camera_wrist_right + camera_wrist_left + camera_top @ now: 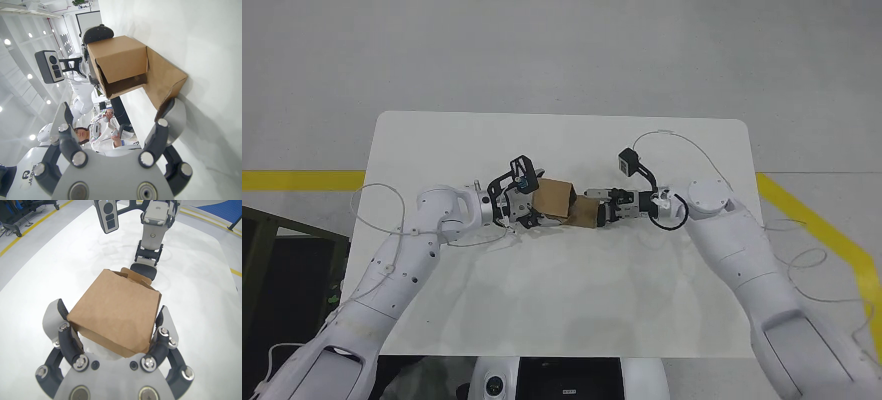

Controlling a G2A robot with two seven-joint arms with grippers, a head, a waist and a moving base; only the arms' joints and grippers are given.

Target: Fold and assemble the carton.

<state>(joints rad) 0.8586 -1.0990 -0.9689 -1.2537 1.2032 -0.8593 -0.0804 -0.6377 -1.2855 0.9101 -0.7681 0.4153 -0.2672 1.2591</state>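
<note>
Carton, mid frame, looks light, bendy: hold sides softly. Left gripper wide around carton; right gripper wide, finger touching flap.

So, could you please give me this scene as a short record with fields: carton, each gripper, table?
carton: brown, mid-table, between the two arms; the end facing the right arm is open
flap: sticks out from the open end
left gripper: open around carton, one finger on each side
right gripper: open, one finger against the flap
table: white
</note>
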